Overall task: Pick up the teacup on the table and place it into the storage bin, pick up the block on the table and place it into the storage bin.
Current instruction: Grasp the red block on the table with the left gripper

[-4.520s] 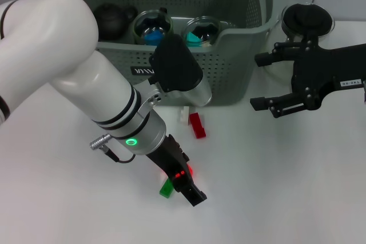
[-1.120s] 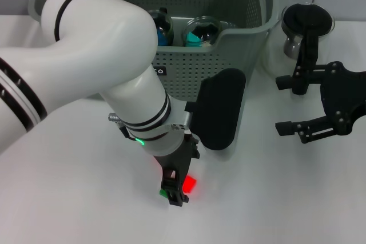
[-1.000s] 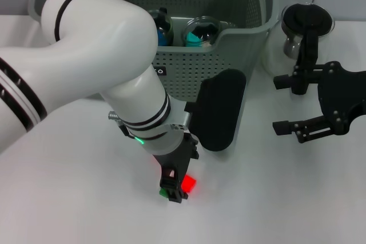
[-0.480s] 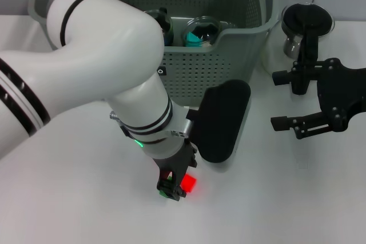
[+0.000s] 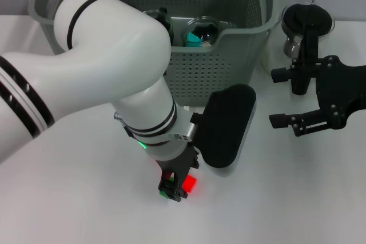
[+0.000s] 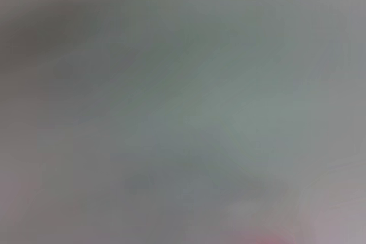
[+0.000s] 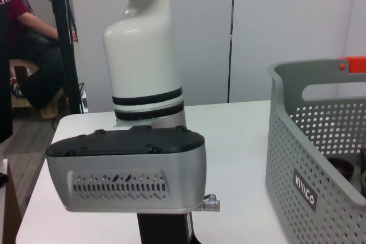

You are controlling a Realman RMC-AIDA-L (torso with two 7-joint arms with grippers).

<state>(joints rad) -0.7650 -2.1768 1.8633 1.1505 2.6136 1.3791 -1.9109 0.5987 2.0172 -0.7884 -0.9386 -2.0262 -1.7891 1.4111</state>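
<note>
— Which step is in hand?

— The block step, I judge. The left pincer (image 5: 172,189) points straight down at the bench (image 5: 297,198), right over a green block (image 5: 165,192), with a red block (image 5: 189,183) just beside it. Cups already sit in the storage bin (image 5: 229,55) behind.

— Is the green block gripped?

— I cannot tell. The fingers are hidden by the wrist from above, and the left wrist view shows only a blur. The tips are at the green block, touching or nearly so; whether they have closed on it is not visible.

— And the other arm?

— The right pincer (image 5: 284,98) hangs wide open over the bench, holding nothing, near a glass pot (image 5: 297,32) with a black handle, beside the bin.

— What does the next move call for?

— If the grasp is made, a straight lift without nudging the red block, then a carry over the bin's near wall before letting go.
</note>
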